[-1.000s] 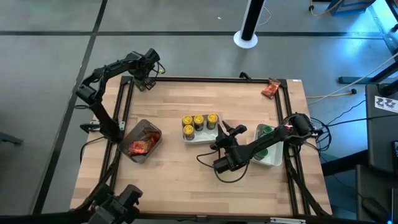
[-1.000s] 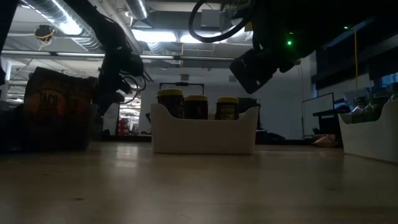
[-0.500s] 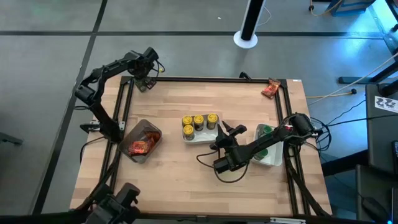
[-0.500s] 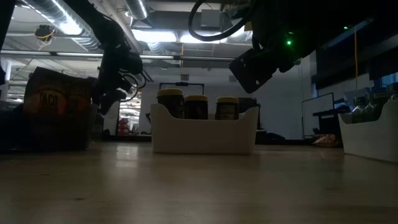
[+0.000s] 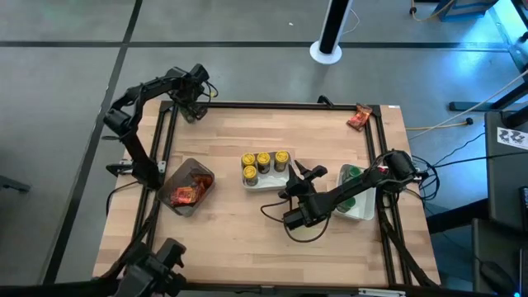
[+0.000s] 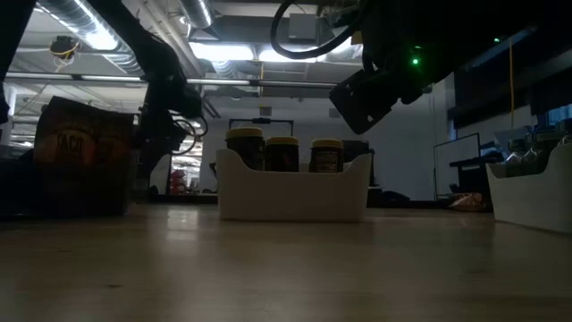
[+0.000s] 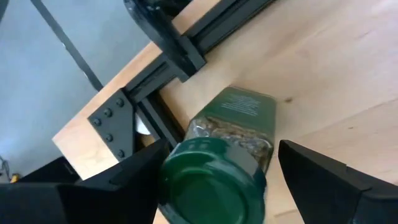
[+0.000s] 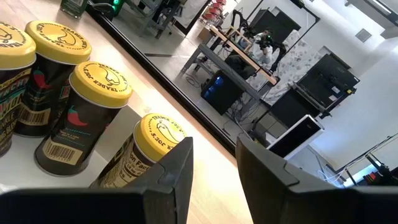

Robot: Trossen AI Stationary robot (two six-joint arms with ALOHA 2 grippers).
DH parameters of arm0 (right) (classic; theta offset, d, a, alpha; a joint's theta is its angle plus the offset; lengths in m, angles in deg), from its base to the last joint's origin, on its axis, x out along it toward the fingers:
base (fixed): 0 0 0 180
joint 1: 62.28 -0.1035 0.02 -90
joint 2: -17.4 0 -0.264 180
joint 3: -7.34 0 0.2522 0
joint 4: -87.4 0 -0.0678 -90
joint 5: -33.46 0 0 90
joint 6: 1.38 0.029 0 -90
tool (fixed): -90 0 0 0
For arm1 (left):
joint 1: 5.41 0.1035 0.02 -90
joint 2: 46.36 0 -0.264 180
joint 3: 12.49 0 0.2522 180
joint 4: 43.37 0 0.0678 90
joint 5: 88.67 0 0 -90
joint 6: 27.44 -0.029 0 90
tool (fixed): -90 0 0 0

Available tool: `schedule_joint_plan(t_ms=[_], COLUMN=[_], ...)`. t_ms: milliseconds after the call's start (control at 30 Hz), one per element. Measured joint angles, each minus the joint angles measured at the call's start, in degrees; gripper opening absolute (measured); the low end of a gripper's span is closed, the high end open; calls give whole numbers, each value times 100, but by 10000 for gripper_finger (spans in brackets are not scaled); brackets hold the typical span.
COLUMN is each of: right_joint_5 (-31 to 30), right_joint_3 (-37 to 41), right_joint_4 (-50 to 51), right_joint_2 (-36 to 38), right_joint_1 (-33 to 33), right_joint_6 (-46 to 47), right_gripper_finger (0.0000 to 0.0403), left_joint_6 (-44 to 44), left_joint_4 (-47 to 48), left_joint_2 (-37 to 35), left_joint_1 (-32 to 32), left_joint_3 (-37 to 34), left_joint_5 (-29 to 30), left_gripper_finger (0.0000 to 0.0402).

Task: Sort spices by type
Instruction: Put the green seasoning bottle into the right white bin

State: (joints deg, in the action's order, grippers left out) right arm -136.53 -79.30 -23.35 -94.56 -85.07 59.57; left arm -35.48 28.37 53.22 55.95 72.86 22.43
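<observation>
A green-lidded spice jar [image 7: 227, 149] stands upright on the table's far left corner, beside the black frame. My left gripper [image 7: 221, 148] hangs over it, pointing steeply down, open, one finger on each side of the lid. I see no touch. In the high view that gripper [image 5: 191, 106] covers the jar. Four yellow-lidded jars [image 5: 264, 161] stand in a white tray [image 5: 266, 183] at mid-table. My right gripper [image 5: 299, 175] hovers just right of that tray, nearly level. Its fingers stand a little apart with nothing between them [image 8: 214, 146].
A clear grey bin [image 5: 188, 188] with red-orange packets sits at the left. A second white tray [image 5: 356, 206] with green-lidded jars stands at the right edge. One red-orange packet [image 5: 359, 117] lies at the far right corner. The near half of the table is bare wood.
My left gripper has tipped a little and sunk slightly over the far left corner. My right arm has kept still.
</observation>
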Motion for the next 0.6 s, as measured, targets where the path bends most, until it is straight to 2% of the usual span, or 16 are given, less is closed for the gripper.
schedule_joint_plan(t_ms=[167, 467, 600], right_joint_5=[0, 3, 43], right_joint_3=[1, 0, 0], right_joint_4=[-7, -11, -10], right_joint_2=[0, 0, 0], right_joint_1=[1, 2, 0], right_joint_6=[0, 0, 0], right_gripper_finger=[121, 121, 121], left_joint_6=[-41, -214, -345], left_joint_4=[4, -9, -11], left_joint_2=[70, 80, 62], left_joint_1=[34, 51, -55], left_joint_3=[0, 2, 1], left_joint_5=[-24, -305, -298], left_gripper_finger=[274, 186, 184])
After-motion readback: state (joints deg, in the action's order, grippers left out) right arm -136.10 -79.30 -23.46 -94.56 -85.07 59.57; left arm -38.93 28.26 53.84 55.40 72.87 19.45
